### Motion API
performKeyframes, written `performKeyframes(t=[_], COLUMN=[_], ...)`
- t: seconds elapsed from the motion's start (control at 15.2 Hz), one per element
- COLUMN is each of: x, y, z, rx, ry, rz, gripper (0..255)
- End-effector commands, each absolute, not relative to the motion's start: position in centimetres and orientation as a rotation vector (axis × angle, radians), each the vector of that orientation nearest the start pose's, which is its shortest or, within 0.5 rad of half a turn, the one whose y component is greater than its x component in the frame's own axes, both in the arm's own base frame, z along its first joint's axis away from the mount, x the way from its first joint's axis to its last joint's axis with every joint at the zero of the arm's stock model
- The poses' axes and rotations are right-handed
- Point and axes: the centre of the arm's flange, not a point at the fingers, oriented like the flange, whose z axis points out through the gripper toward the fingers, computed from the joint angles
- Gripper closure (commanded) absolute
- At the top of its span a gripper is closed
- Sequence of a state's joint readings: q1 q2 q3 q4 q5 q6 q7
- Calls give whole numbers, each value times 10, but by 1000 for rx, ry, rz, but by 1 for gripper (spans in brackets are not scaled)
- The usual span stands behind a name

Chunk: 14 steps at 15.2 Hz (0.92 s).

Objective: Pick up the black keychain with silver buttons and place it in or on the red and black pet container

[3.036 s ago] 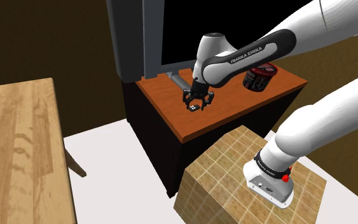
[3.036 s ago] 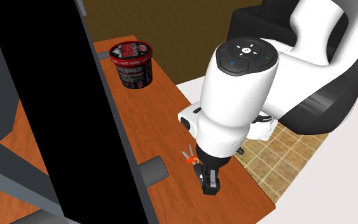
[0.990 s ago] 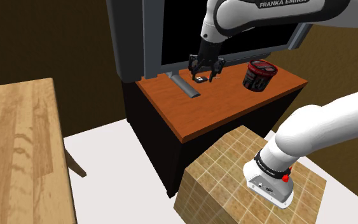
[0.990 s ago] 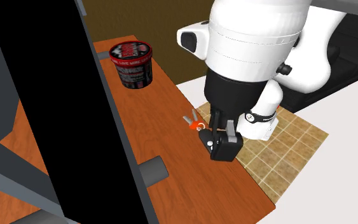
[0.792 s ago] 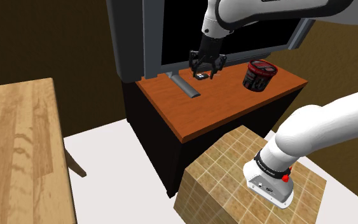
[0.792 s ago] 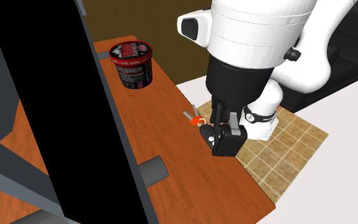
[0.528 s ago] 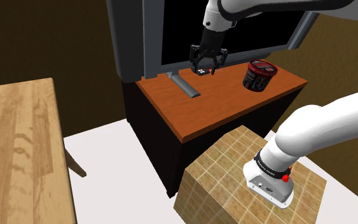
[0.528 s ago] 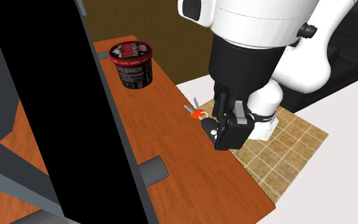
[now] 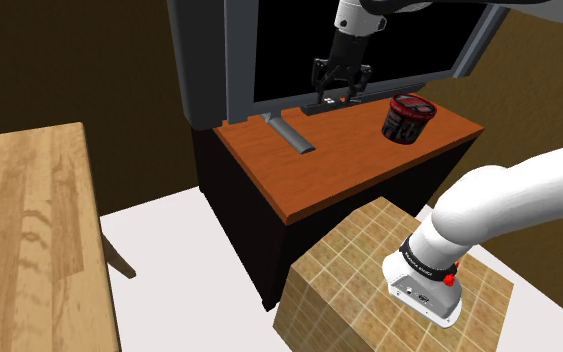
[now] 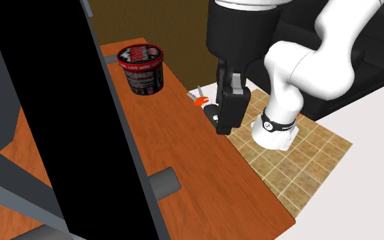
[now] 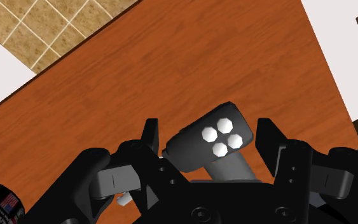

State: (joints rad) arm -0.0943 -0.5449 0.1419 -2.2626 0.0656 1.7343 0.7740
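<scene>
My black gripper (image 9: 340,88) hangs high above the orange-brown cabinet top (image 9: 339,165), in front of the screen, shut on the black keychain (image 9: 328,101). In the wrist view the keychain's dark fob (image 11: 217,139) with several pale round buttons sits clasped between the fingers (image 11: 149,137). An orange ring and small keys (image 10: 200,101) dangle beside the gripper (image 10: 223,117) in the second exterior view. The red and black pet container (image 9: 406,115) stands upright at the cabinet's end, off to the shoulder view's right of the gripper; it is the tub (image 10: 141,68) beyond the gripper in the second exterior view.
A large grey-framed television (image 9: 219,60) with a black screen stands along the cabinet's back, its grey foot (image 9: 291,134) on the top. My tiled stand (image 9: 369,270) sits close beside the cabinet. A wooden table (image 9: 29,230) lies at the shoulder view's left.
The gripper lifted the keychain off the cabinet top, climbed in front of the screen and shifted toward the container. The container stayed put.
</scene>
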Motion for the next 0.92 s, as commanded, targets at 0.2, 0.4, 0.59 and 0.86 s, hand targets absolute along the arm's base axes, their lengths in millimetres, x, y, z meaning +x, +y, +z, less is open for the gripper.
performKeyframes(t=[0.2, 0.4, 0.59, 0.86], x=[379, 373, 368, 360], y=[-33, -72, -111, -163], z=[565, 566, 567, 569], rx=[-2923, -2923, -2923, -2923], ry=[1160, 1160, 1160, 1160], rz=[-23, -23, -23, -23], gripper=[255, 255, 255, 255])
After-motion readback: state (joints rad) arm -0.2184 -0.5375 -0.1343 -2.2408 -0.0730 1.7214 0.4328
